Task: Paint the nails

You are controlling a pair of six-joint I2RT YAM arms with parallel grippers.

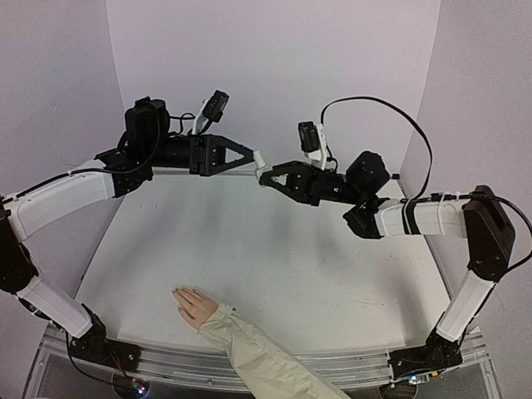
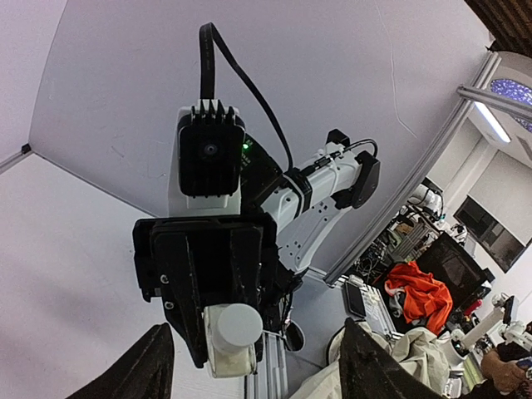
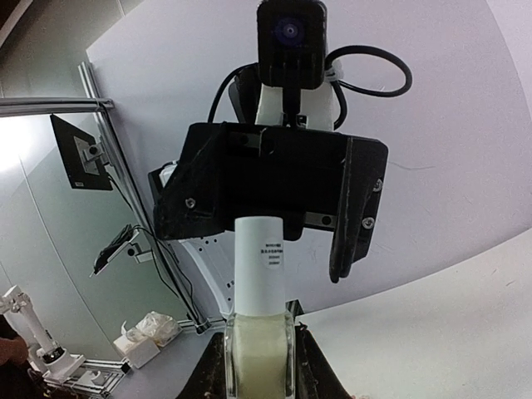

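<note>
The pale pink hand (image 1: 193, 303) lies flat at the table's near edge, its cream sleeve (image 1: 253, 353) running to the bottom. Its nails are too small to make out. My right gripper (image 1: 268, 176) is raised high at the back. It is shut on the glass body of a small nail polish bottle (image 3: 259, 345) of cream polish. The bottle's white cap (image 3: 260, 266) points at my left gripper (image 1: 255, 158). That gripper is open, its fingers (image 2: 150, 366) spread wide on either side of the cap (image 2: 238, 326) and not touching it.
Both arms meet in mid-air over the far part of the white table (image 1: 274, 249). Lilac walls (image 1: 274, 66) close in the back and sides. A black cable (image 1: 391, 108) loops above the right arm.
</note>
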